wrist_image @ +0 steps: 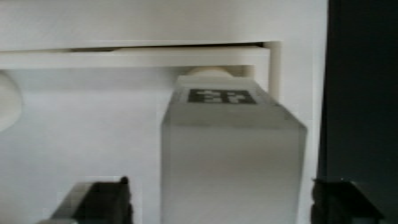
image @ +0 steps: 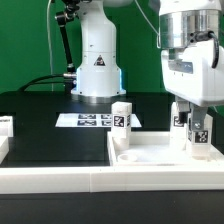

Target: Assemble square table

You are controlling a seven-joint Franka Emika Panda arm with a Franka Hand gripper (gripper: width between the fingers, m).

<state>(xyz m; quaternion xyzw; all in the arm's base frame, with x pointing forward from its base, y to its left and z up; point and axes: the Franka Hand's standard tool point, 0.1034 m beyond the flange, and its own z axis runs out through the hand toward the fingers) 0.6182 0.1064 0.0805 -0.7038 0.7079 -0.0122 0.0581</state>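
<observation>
The slab (image: 160, 152) lies rimmed face up on the black tabletop (image: 40, 125). At the slab's corner toward the exterior view's right, a leg (image: 198, 132) stands upright on it, its tagged end facing the wrist camera. The tool (image: 196, 140) hangs around this leg with its fingers (wrist_image: 103, 200) apart. The wrist view shows a clear gap between that finger and the leg's side, so the leg stands unclamped.

A second leg (image: 122, 115) stands upright at the slab's far corner toward the exterior view's left. A third leg (image: 5, 126) stands upright on the slab near its right side, next to the leg under the tool. A bare socket (image: 130, 156) shows near the slab's front corner on the exterior view's left.

My reading is that three legs are in place. The bare socket is yet to be dealt with, so the table looks about three-quarters built. How tightly the leg under the tool is fixed does not show.
</observation>
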